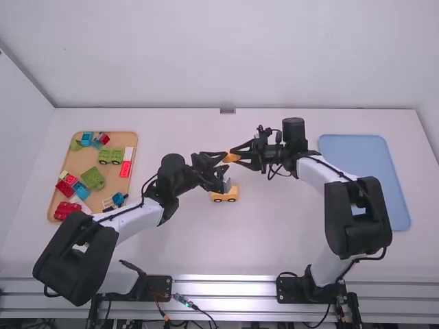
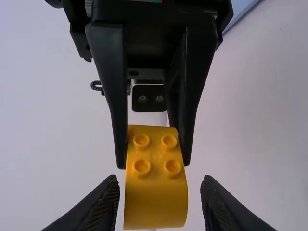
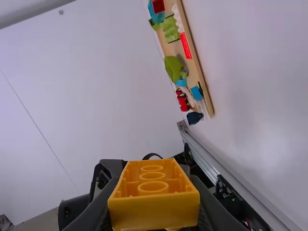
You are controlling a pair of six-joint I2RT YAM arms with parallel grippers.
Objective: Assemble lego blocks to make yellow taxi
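While the right tool [image 2: 154, 163] clamps the yellow block [image 2: 156, 204], the left tool [image 2: 160, 191] flanks it with fingers apart, presumably for a handover, the wheeled base [image 1: 226, 195] at six o'clock.

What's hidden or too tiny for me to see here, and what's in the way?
- High view: part of the wheeled yellow piece, behind the left gripper.
- High view: part of the tray, behind the left arm.
- Right wrist view: the right gripper's fingertips, behind the yellow block.
- High view: that block's bumps, too small.
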